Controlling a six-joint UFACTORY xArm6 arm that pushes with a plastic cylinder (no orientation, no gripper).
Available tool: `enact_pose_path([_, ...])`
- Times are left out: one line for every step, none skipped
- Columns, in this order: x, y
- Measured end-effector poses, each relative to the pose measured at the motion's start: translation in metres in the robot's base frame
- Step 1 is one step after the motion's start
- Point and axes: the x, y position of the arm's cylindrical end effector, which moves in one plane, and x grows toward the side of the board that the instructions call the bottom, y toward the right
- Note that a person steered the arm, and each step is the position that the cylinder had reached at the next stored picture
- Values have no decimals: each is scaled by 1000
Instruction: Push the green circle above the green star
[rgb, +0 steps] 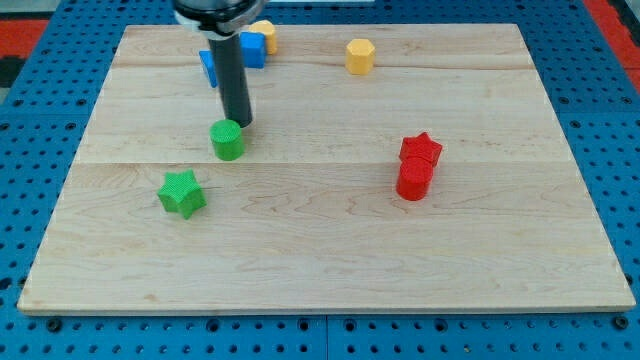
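The green circle (228, 140) stands on the wooden board (330, 240) at the view's left of centre. The green star (181, 193) lies below it and to its left. My tip (241, 123) is at the end of the dark rod, touching or almost touching the green circle at its upper right edge.
Two blue blocks (250, 50) and a yellow block (264, 33) sit behind the rod at the view's top. A yellow hexagon (360, 56) is at the top centre. A red star (421, 150) touches a red cylinder (413, 180) at the right.
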Motion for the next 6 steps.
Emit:
enact_pose_path([1,40])
enact_pose_path([26,44])
enact_pose_path([43,28])
enact_pose_path([35,-13])
enact_pose_path([18,-21])
enact_pose_path([15,26])
